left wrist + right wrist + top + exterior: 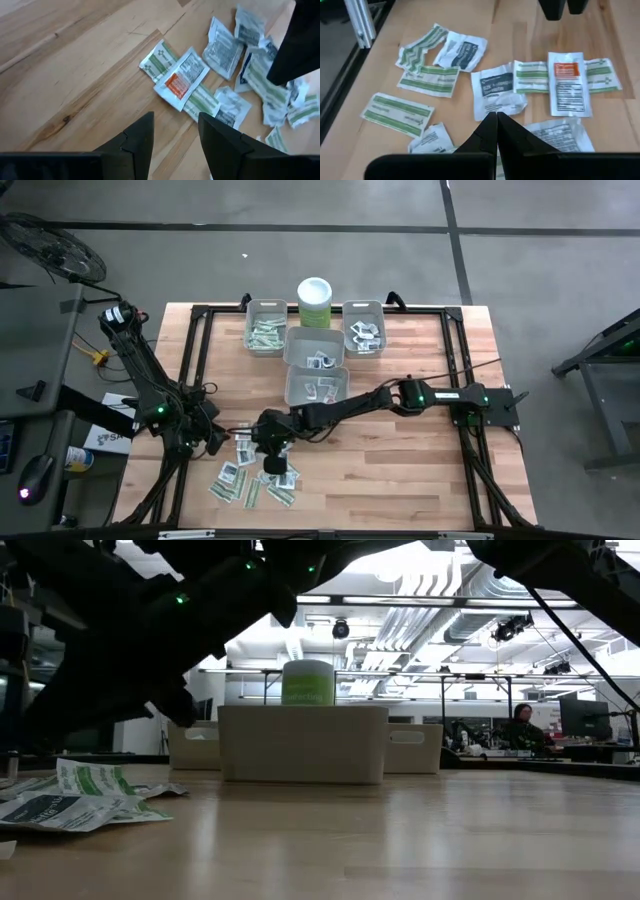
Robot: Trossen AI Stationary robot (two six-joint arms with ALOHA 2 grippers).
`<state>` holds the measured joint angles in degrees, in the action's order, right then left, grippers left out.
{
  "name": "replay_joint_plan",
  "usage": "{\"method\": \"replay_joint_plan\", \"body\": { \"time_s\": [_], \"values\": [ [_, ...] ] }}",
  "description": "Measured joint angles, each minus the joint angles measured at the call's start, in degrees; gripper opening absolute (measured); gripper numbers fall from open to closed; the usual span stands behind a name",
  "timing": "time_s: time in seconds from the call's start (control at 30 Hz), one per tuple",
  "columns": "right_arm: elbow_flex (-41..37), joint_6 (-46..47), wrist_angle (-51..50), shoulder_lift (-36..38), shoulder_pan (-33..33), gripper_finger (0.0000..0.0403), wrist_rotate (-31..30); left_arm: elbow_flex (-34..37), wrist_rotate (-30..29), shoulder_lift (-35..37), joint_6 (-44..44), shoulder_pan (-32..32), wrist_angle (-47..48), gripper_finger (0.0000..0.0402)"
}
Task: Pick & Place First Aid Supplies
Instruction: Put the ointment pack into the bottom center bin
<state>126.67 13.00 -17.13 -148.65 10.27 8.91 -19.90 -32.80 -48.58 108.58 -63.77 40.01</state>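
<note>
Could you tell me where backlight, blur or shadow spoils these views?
Low view: bright ceiling lights silhouette both arms, and the near packets look soft. Left wrist view: its gripper is blurred and dark. Right wrist view: packets evenly lit, print legible.

Closed right gripper (496,118) fingers above scattered first aid packets (495,90) on wooden table (530,35).
</note>
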Motion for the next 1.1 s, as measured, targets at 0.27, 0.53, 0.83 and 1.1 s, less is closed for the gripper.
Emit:
{"method": "replay_joint_plan", "body": {
  "time_s": [0.27, 0.53, 0.83, 1.1],
  "values": [
    [0.0, -3.4, 2.2, 0.3, 0.4, 0.0000, -4.8, 0.7, -0.7, -1.9, 6.5, 0.0, -1.7, 0.0153],
    [0.0, -9.6, 6.2, 0.3, 0.4, 0.0000, -12.5, 2.1, -0.7, -5.3, 7.4, 0.0, -7.5, 0.0153],
    [-0.1, -9.5, 9.7, -2.8, 0.0, 0.0000, -14.1, 2.1, -0.2, -5.6, 7.4, 0.0, -7.6, 0.0153],
    [0.0, -8.5, 8.4, -4.6, -0.1, 0.0000, -15.4, 2.1, 0.5, -5.6, 7.4, 0.0, -7.6, 0.0153]
  ]
}}
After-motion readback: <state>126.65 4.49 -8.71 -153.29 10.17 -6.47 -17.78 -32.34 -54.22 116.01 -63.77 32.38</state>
